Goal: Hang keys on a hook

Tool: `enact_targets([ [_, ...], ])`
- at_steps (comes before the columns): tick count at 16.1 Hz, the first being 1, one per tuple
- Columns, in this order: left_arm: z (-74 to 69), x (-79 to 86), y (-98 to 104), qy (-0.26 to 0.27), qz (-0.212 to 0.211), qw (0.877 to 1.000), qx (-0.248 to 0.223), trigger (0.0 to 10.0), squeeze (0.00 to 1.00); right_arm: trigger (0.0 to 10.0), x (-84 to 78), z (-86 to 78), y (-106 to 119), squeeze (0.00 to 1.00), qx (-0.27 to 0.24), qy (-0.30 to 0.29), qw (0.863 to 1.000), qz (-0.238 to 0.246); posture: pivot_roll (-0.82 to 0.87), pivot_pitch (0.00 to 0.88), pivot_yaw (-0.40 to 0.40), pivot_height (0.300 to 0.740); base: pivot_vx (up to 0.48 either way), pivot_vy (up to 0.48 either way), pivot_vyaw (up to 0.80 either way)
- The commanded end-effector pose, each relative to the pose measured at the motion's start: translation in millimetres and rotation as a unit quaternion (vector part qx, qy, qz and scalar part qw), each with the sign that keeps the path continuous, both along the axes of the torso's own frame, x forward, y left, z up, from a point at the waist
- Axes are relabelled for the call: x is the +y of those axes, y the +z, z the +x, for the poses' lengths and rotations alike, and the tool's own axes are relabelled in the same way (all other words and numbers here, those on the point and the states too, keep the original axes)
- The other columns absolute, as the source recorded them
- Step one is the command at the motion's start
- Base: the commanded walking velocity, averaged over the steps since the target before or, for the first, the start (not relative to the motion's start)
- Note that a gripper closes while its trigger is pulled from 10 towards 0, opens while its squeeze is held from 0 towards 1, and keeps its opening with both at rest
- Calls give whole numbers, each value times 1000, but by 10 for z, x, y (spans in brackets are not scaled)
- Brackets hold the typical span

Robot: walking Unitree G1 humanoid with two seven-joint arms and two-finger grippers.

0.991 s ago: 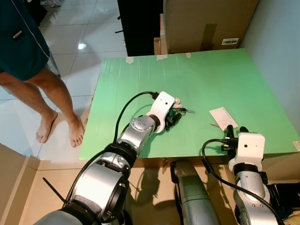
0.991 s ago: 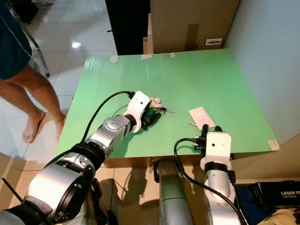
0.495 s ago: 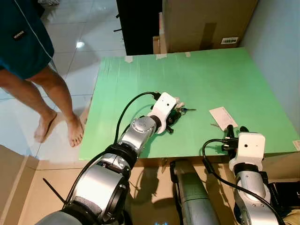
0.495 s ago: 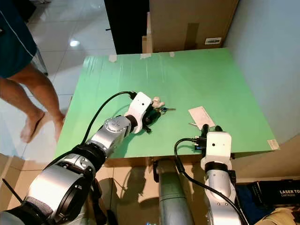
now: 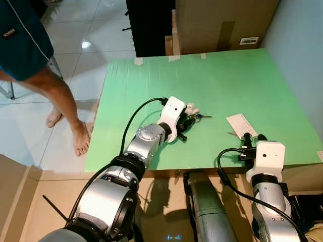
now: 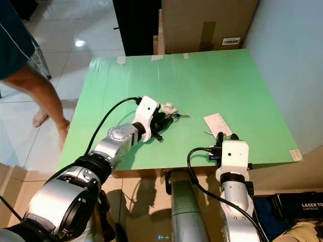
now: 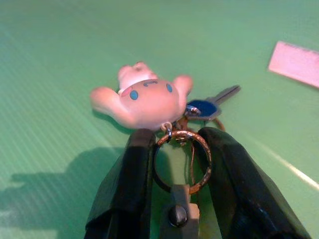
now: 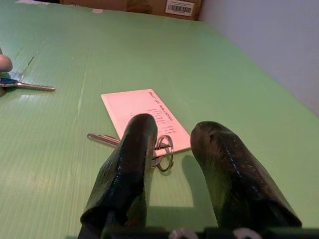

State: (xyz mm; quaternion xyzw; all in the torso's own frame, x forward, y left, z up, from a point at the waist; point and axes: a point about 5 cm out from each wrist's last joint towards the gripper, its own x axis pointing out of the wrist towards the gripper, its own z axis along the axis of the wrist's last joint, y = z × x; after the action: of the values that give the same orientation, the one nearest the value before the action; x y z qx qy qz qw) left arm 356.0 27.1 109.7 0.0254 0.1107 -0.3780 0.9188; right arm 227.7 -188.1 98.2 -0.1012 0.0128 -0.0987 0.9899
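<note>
On green table, counted outward from pale charm figure:

- One bunch of keys, lying flat near middle of table; one blue-headed key with blade pointing away from charm, one brass ring hooked to charm's underside.
- One left gripper, just beside charm, two black fingers lowered either side of brass ring, ring between them; gap narrow, whether pads press ring cannot tell. Seen from head camera as white wrist block reaching over table from near edge.
- One white card with print, well apart from charm, toward wall side of table, flat.
- One second small ring with one plain key, touching card's near edge.
- One right gripper, at card's near edge, fingers spread moderately apart, holding nothing, one fingertip over small ring.
- One cardboard box with barcode label, beyond far edge of table from charm.
- One dark cabinet, beside box.
- One person, barefoot, on white tiled floor, well apart from charm, off table's left side.
</note>
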Motion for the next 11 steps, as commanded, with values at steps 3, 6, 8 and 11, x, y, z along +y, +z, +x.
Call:
enact_targets([
  [3,14,18,157,-15,-92,996,-2,0,0,10000,1,6,-10,0,2,1,1000,4,-336,150,78,556,0,0,0],
  [6,26,91,297,-14,-128,991,-28,0,0,10000,5,31,-17,0,3,2,1000,4,-329,145,79,556,0,0,0],
  [8,26,114,432,-15,-145,988,-55,0,0,10000,5,50,-18,0,2,4,1000,4,-322,139,77,556,0,0,0],
  [11,63,287,555,16,-128,986,-104,0,0,10000,27,107,5,0,-4,10,1000,5,-303,123,78,556,0,0,0],
])
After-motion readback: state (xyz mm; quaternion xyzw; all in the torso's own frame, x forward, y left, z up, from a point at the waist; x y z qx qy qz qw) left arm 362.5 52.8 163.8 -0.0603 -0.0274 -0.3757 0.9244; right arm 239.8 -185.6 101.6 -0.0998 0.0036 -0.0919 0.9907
